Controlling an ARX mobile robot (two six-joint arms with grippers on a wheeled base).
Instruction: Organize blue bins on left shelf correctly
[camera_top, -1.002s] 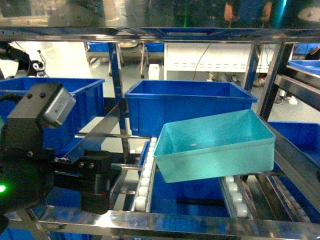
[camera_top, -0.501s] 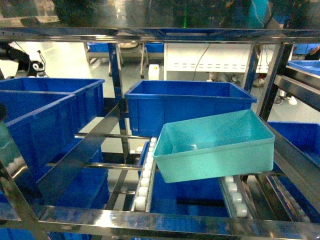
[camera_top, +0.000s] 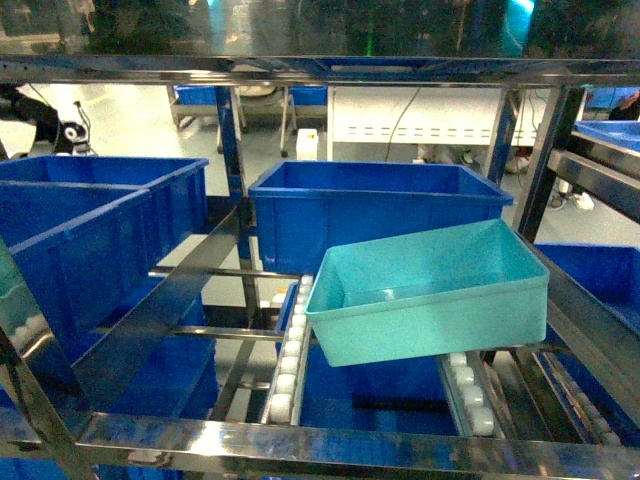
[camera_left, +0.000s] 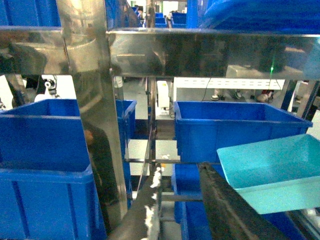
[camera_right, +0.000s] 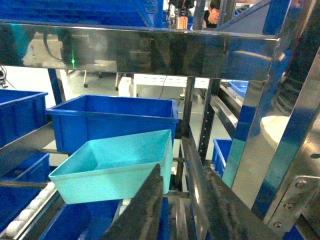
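Observation:
One turquoise blue bin (camera_top: 430, 295) lies tilted across the white rollers (camera_top: 290, 370) of the left shelf (camera_top: 330, 440), its left end lower than its right. It also shows as the blue bin (camera_left: 272, 170) and the blue bin (camera_right: 112, 170) in the wrist views. My left gripper (camera_left: 181, 172) is nearly closed and empty, with the bin off to its right. My right gripper (camera_right: 182, 175) is nearly closed too, and its left finger (camera_right: 145, 205) overlaps the bin's near right corner; I cannot tell if they touch. Neither gripper appears in the head view.
A royal-blue crate (camera_top: 375, 205) stands right behind the turquoise bin, and two more crates (camera_top: 85, 235) fill the lane on the left. A sloping steel rail (camera_top: 165, 300) separates the lanes. A steel crossbeam (camera_right: 135, 50) runs overhead, and an upright post (camera_left: 95, 125) stands close to my left gripper.
My left arm, which filled the lower left of the head view a second ago, has left that view. The turquoise bin has stayed in place.

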